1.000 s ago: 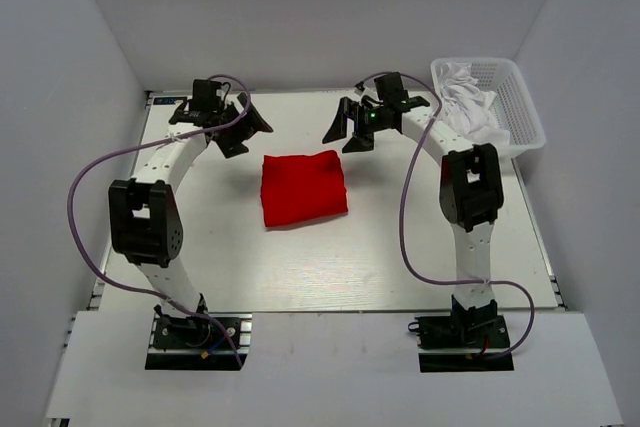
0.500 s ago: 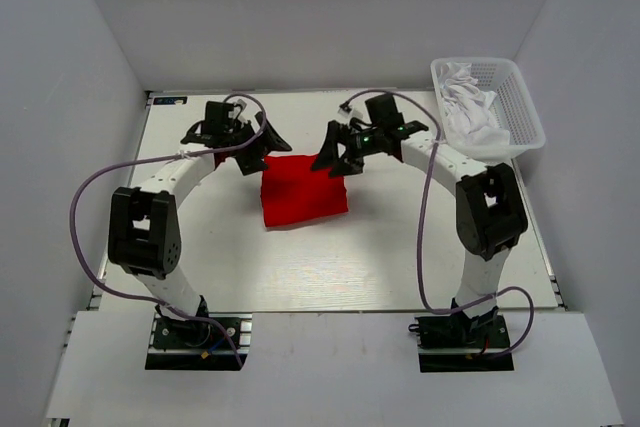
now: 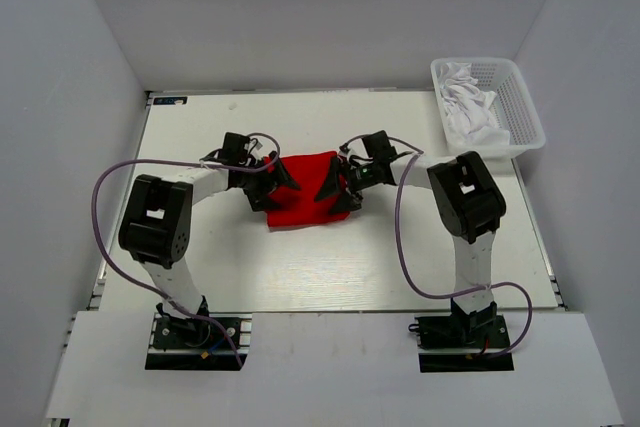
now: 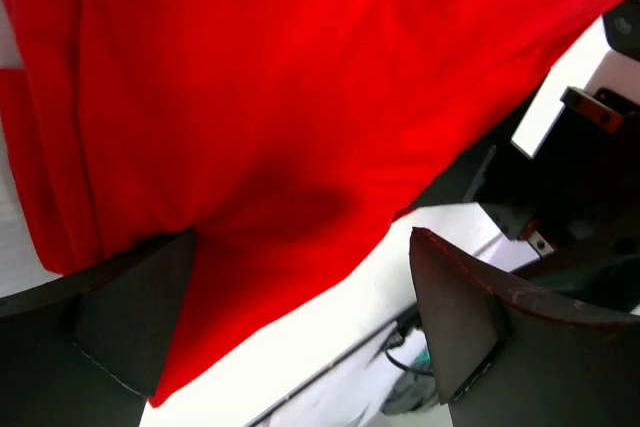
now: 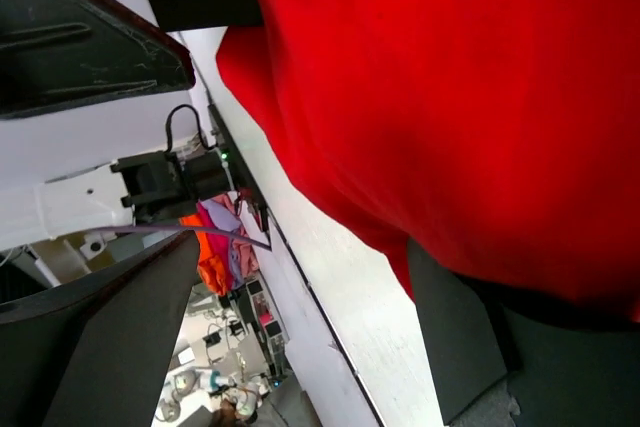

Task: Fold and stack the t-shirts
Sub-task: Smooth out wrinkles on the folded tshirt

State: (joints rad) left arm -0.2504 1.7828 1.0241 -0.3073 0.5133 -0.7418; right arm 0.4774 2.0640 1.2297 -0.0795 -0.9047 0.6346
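Red t-shirt (image 3: 305, 189) lies folded into a flat, plain, bright square.

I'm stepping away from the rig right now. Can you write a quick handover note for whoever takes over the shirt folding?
Left gripper: open, at the left edge of the red shirt, nothing gripped.
Right gripper: open, at the shirt's right edge, nothing gripped.
Red shirt: lies as a rough square in the middle of the table and looks already folded.
White shirts: bunched in the basket at the far right corner.
Done: the red shirt, at least partly.
Left: finish the red one if needed, then fold the white shirts and stack them all.
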